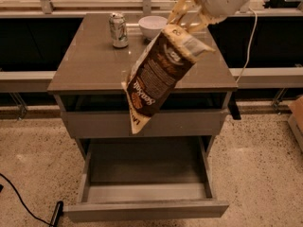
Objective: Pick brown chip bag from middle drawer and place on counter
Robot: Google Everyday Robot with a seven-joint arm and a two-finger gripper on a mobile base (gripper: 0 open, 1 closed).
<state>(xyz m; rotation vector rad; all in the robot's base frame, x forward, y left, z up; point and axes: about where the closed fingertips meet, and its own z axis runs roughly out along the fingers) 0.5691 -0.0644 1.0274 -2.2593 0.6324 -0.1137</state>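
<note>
In the camera view, the gripper (186, 23) is up above the right side of the counter (90, 63). Its fingers are closed on the top end of the bag (158, 74). The bag hangs down at a slant, and its low corner is in front of the counter edge, over the open drawer (144, 169). The bag looks light, soft and crinkly, so it could swing or slip. The flat sealed end seems the best place to pinch it. A can (118, 30) and a bowl (152, 26) sit at the back.
</note>
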